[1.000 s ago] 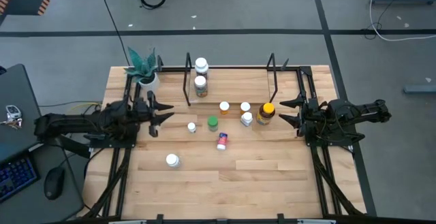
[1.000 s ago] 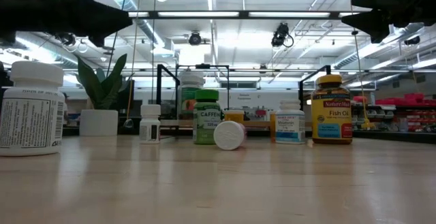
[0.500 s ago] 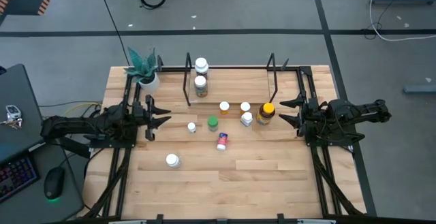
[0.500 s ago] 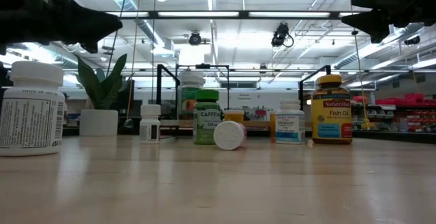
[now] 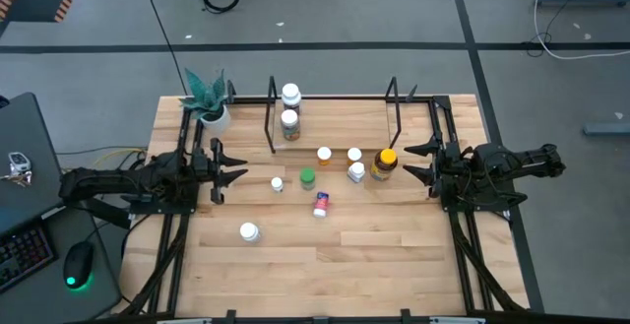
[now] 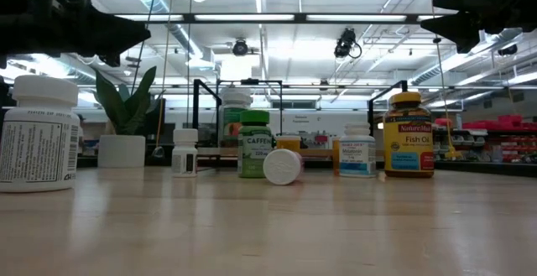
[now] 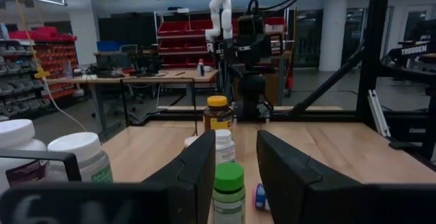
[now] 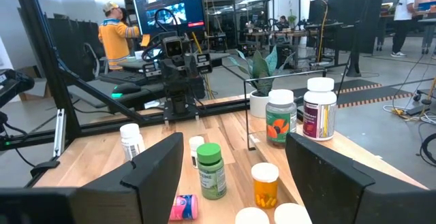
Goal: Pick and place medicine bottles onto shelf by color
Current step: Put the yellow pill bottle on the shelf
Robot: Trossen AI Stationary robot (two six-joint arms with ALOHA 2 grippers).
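My left gripper (image 5: 228, 173) had pulled back toward the tabletop's left edge, fingers partly open, empty; bottles (image 5: 307, 177) remained unsorted.

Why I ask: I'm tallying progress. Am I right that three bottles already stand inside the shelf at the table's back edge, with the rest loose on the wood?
Not quite: the high view shows two bottles inside the shelf, not three. The rest are loose on the wood, as you say.

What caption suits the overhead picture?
Two idle arms flank a wooden table; two bottles stand in the shelf.
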